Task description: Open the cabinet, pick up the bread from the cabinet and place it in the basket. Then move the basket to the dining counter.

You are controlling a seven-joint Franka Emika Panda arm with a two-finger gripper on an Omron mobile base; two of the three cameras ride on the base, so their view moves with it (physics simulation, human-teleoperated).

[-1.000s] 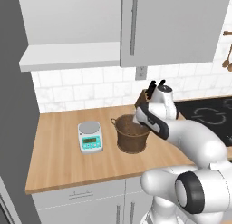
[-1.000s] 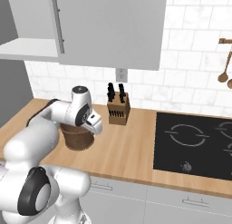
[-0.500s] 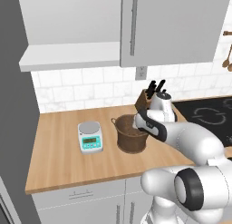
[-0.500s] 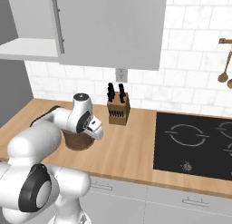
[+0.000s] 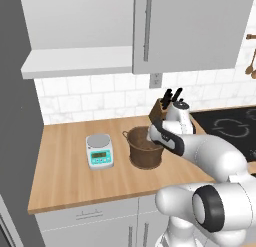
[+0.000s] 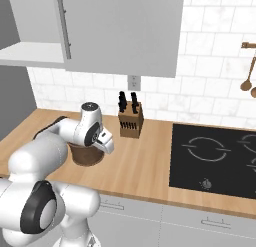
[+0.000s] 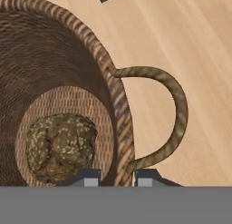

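Observation:
The dark brown woven basket (image 5: 145, 152) (image 6: 85, 156) stands on the wood counter between the scale and the knife block. Its rim (image 7: 118, 114) and one loop handle (image 7: 174, 105) show close up in the hand view. The bread (image 7: 61, 148), a dark seeded lump, lies on the basket's bottom. My gripper (image 7: 118, 177) reaches down at the rim beside that handle, one finger inside the wall and one outside, shut on the rim. The hand (image 5: 159, 133) covers the basket's right edge. The cabinet (image 5: 75, 36) hangs above with its left bay open. The dining counter is out of view.
A white kitchen scale (image 5: 99, 151) sits left of the basket. A knife block (image 5: 164, 107) (image 6: 131, 122) stands against the tiled wall behind it. The black cooktop (image 6: 215, 158) lies to the right, and wooden spoons (image 6: 247, 81) hang on the wall.
The hand has come down onto the basket's right rim, and the jaws have gone from wide open to shut around it. The basket stays in place.

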